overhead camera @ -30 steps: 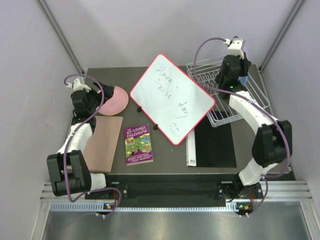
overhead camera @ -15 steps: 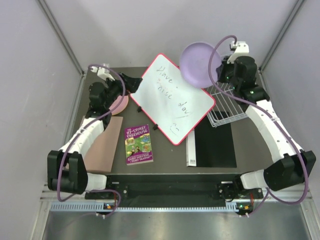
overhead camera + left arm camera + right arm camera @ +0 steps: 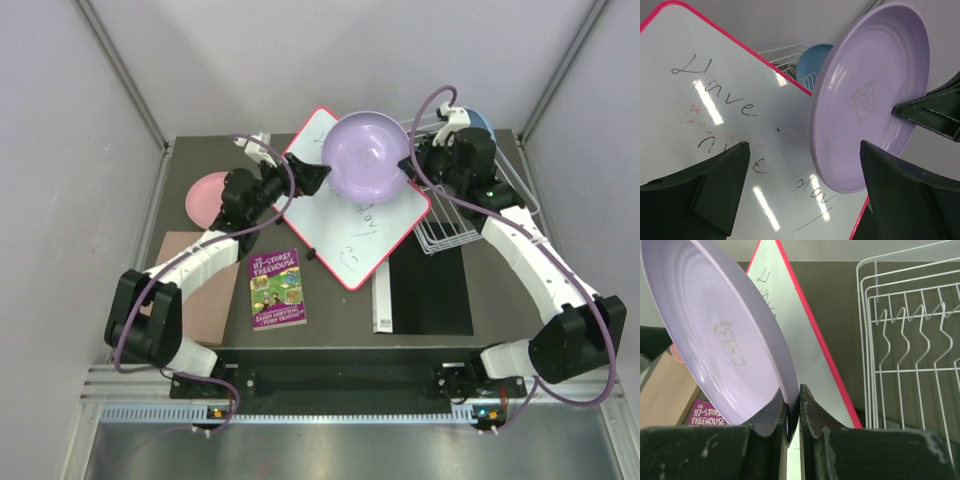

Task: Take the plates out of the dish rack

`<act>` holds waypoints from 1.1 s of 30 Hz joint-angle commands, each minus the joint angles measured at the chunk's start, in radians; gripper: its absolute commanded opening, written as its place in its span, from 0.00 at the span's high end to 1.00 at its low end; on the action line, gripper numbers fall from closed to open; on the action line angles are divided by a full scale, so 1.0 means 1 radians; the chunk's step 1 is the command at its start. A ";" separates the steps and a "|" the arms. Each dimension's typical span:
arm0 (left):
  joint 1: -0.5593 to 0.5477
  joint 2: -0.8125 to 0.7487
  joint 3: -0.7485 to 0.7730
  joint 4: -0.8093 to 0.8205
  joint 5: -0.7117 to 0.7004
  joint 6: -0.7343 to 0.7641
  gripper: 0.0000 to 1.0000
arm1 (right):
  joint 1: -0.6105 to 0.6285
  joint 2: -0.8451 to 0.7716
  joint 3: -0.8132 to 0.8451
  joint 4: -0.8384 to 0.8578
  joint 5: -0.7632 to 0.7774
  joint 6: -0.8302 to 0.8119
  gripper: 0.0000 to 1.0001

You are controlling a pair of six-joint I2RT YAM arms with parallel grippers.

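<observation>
My right gripper (image 3: 792,396) pinching rim of round lilac-purple plastic plate (image 3: 725,340), just lifted out of white wire dish rack (image 3: 905,340), now over red-rimmed whiteboard (image 3: 345,240). My left gripper (image 3: 805,155) spread wide, swung in beside plate: handover likely. Light blue plate (image 3: 481,122) left in rack.

we see our right end effector (image 3: 409,166) gripping the lilac plate (image 3: 365,155) above the whiteboard (image 3: 350,240), our left end effector (image 3: 316,178) just beside its rim.

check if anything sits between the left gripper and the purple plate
Nothing visible. The open left gripper faces the purple plate across bare air; the right gripper pinches its rim above the whiteboard.
</observation>
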 commanded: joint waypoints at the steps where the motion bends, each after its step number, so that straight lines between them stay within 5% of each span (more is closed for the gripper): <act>1: -0.047 0.025 0.064 0.075 -0.036 0.044 0.05 | 0.027 -0.010 0.010 0.098 -0.047 0.038 1.00; 5: -0.083 0.045 0.081 0.074 -0.042 0.064 0.09 | 0.039 -0.005 0.004 0.109 -0.059 0.041 1.00; 13: -0.090 0.071 0.099 0.057 -0.053 0.074 0.44 | 0.041 -0.021 -0.034 0.139 -0.115 0.066 1.00; 19: -0.090 0.071 0.087 0.065 -0.062 0.075 0.95 | 0.041 -0.019 -0.042 0.155 -0.144 0.072 1.00; 21: -0.090 0.070 0.084 0.058 -0.067 0.080 1.00 | 0.041 -0.018 -0.044 0.162 -0.153 0.070 1.00; 24: -0.090 0.051 0.079 0.040 -0.110 0.109 1.00 | 0.041 -0.021 -0.041 0.164 -0.153 0.064 0.81; 27: -0.085 0.008 0.084 -0.003 -0.183 0.162 1.00 | 0.041 -0.039 -0.038 0.146 -0.104 0.043 0.46; 33: 0.076 -0.114 0.107 -0.172 -0.213 0.150 1.00 | -0.019 -0.116 -0.048 0.075 0.060 -0.044 0.37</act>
